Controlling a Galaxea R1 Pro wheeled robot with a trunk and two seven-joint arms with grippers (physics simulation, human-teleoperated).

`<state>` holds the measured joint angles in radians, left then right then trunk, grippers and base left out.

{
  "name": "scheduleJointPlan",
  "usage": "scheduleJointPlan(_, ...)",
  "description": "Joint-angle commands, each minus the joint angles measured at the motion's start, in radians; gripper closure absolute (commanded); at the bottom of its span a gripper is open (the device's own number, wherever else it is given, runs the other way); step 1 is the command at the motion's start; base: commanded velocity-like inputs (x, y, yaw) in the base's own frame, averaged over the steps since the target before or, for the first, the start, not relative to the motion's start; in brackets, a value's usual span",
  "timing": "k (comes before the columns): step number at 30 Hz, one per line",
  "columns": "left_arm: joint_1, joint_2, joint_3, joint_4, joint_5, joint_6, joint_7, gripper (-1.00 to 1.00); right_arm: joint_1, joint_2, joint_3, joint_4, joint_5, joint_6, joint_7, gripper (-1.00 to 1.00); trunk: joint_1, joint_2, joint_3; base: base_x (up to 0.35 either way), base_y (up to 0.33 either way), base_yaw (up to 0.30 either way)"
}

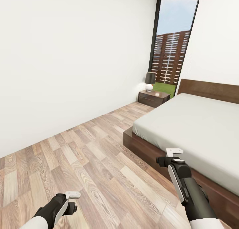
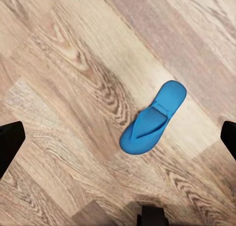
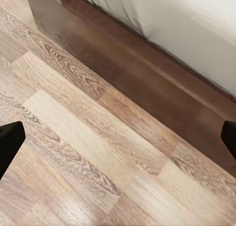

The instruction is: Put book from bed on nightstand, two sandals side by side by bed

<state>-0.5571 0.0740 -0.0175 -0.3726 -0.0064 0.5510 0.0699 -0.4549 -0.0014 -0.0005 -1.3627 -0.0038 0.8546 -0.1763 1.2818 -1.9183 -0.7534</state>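
Observation:
One bright-blue sandal [image 2: 153, 117] lies flat on the wood-plank floor, seen below my left gripper [image 2: 118, 137], whose dark fingers [image 2: 10, 142] stand wide apart and hold nothing. The gripper hangs well above the sandal. My right gripper [image 3: 118, 137] is open too, over the floor beside the bed's dark-brown frame [image 3: 147, 64]. The bed [image 1: 199, 126] with its light-grey mattress fills the right of the head view. The nightstand [image 1: 154, 98] with its lamp [image 1: 150, 81] stands at the far wall beside the bed. The book and the second sandal are out of view.
A white wall [image 1: 66, 63] runs along the left. A tall dark-framed window [image 1: 171, 43] shows a slatted brown fence behind the nightstand. A strip of pale plank floor [image 1: 99, 149] lies between wall and bed.

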Motion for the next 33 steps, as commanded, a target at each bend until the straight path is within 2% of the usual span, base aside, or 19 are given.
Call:
scheduleJointPlan(1, 0.000, -0.001, -0.002, -0.002, -0.001, 0.005, 0.002, -1.00, -0.001, 0.000, 0.000, -0.001, 0.000, 0.005, -0.003, -1.00, 0.004, -0.008, -0.004, 0.000, 0.000, 0.000)
scheduleJointPlan(22, 0.000, -0.005, -0.004, -0.002, -0.004, 0.000, 0.004, -1.00, -0.001, 0.000, 0.000, 0.001, 0.001, 0.004, -0.002, -1.00, 0.084, -0.155, -0.070, 0.000, 0.000, 0.000)
scheduleJointPlan(29, -0.001, -0.005, -0.004, -0.002, -0.004, 0.000, 0.009, -1.00, -0.001, 0.000, 0.000, 0.002, 0.001, 0.004, -0.002, -1.00, 0.084, -0.155, -0.070, -0.009, 0.000, 0.000)
scheduleJointPlan(33, -0.001, -0.005, -0.004, -0.002, -0.005, 0.000, 0.011, -1.00, -0.001, 0.000, 0.000, 0.002, 0.001, 0.004, -0.002, -1.00, 0.084, -0.155, -0.070, -0.220, 0.033, 0.000)
